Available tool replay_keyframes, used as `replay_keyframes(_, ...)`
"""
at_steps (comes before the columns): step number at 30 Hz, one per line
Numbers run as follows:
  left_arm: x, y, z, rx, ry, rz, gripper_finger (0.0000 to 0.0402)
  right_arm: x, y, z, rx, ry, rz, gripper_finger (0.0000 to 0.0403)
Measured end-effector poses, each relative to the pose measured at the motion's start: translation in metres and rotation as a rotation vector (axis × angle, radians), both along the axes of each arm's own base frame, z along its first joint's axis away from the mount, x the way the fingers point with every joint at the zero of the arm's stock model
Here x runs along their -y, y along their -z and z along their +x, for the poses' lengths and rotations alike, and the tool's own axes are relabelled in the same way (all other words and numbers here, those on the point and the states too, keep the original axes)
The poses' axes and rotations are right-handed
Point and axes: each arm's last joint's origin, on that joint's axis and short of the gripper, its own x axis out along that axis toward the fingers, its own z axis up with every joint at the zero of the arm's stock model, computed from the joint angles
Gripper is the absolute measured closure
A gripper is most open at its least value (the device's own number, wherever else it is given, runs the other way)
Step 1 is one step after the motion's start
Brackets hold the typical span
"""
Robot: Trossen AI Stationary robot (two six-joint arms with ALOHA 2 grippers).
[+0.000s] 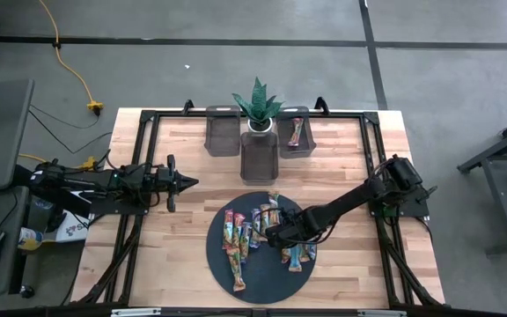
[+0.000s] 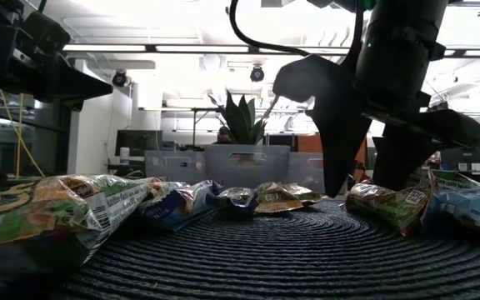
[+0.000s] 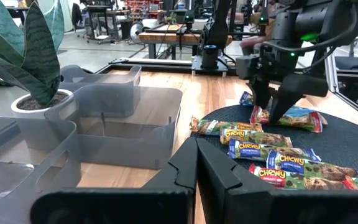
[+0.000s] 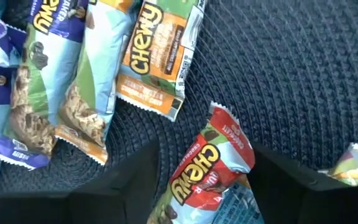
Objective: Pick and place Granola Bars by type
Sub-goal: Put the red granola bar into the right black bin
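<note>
Red-wrapped granola bar (image 4: 213,168) between right hand (image 4: 207,180) fingers, spread, not yet gripped | advice: centre, lower squarely, then close (neighbours lie near) | left hand (image 1: 183,182) clenched, waiting.

A light wooden table (image 1: 183,229) fills the middle of the overhead frame. At upper centre, three translucent grey bins (image 1: 260,157) and a potted plant (image 1: 257,107). At lower centre, a dark round mat (image 1: 262,280) under scattered granola bars (image 1: 236,239).
</note>
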Motion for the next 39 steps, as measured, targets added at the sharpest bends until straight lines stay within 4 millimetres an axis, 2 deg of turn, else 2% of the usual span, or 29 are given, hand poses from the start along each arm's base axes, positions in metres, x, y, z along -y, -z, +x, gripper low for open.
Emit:
replay_keyframes(9, 0.0, 0.0, 0.0, 0.0, 0.0, 0.0, 0.04, -0.0014, 0.0072, 0.0011, -0.026, -0.009, 0.018, 0.0211)
replay_keyframes(39, 0.0, 0.0, 0.0, 0.0, 0.0, 0.0, 0.04, -0.0034, 0.0077, 0.0034, -0.013, -0.022, 0.054, 0.0319)
